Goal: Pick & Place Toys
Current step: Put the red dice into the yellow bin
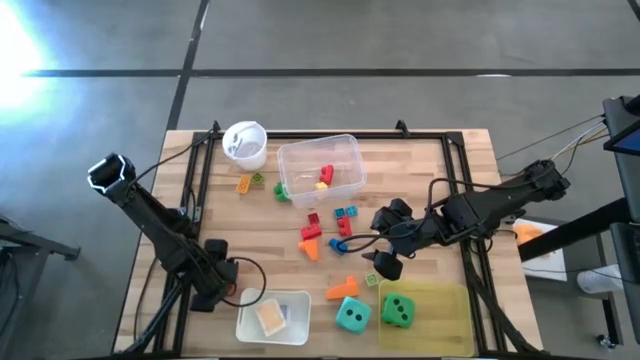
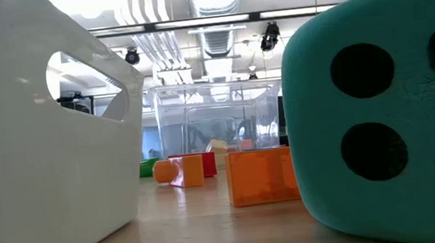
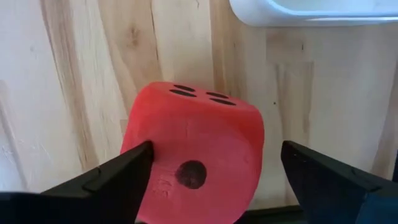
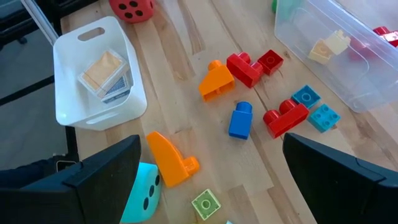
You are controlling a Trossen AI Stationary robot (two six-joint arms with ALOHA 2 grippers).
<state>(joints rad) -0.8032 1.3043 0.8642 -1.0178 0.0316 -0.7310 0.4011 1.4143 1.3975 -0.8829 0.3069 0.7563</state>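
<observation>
Two black jointed robot arms with chunky, rounded housings. The left arm (image 1: 150, 215) ends at a boxy, white-edged elbow block. The right arm (image 1: 490, 205) trails thin black cables. Each wrist shows two flat, dark, wedge-shaped fingers (image 3: 109, 180).

White bin (image 4: 99, 74) holds tiles; red die (image 4: 132, 9) beyond; blue block (image 4: 240, 119) among red, orange blocks.

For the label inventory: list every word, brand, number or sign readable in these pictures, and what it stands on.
No readable words, brands or numbers anywhere.
Red die: black pips only, four on top, one on the side facing the left wrist camera.
Teal die: black pips only.
Green die: dark pips, count unclear.
Card stack in the white bin: print too blurred to read.
</observation>
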